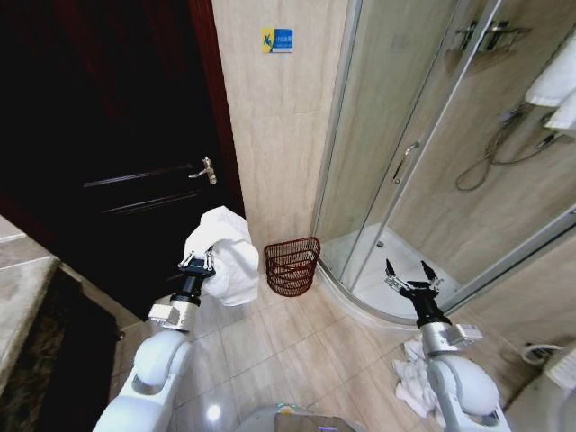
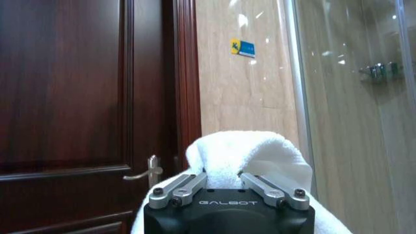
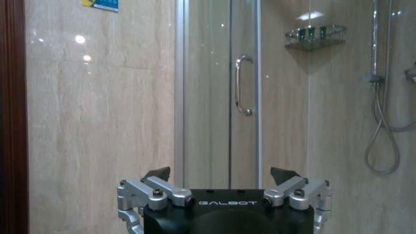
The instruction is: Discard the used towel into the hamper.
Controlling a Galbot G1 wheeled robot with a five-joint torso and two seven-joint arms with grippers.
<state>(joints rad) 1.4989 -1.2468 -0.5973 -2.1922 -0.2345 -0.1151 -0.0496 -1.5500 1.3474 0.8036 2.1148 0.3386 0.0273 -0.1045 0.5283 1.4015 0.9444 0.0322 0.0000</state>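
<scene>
Left end effector (image 1: 197, 262) is clenched on the white towel (image 1: 227, 255), held up off the floor w/ the cloth bunched over and draping beside the fingers; in the left wrist view the towel (image 2: 244, 153) bulges up btwn the fingers. Hamper (image 1: 292, 265) sits on the tiled floor (image 1: 297, 346) at about 3 o'clock from the towel, just beside it, against the wall by the shower door (image 1: 396, 171). Right end effector (image 1: 412, 279) is released, jaws spread, at 3 o'clock from the hamper, well apart, in front of the shower. Dark door (image 1: 135, 162) is at 9 o'clock.
</scene>
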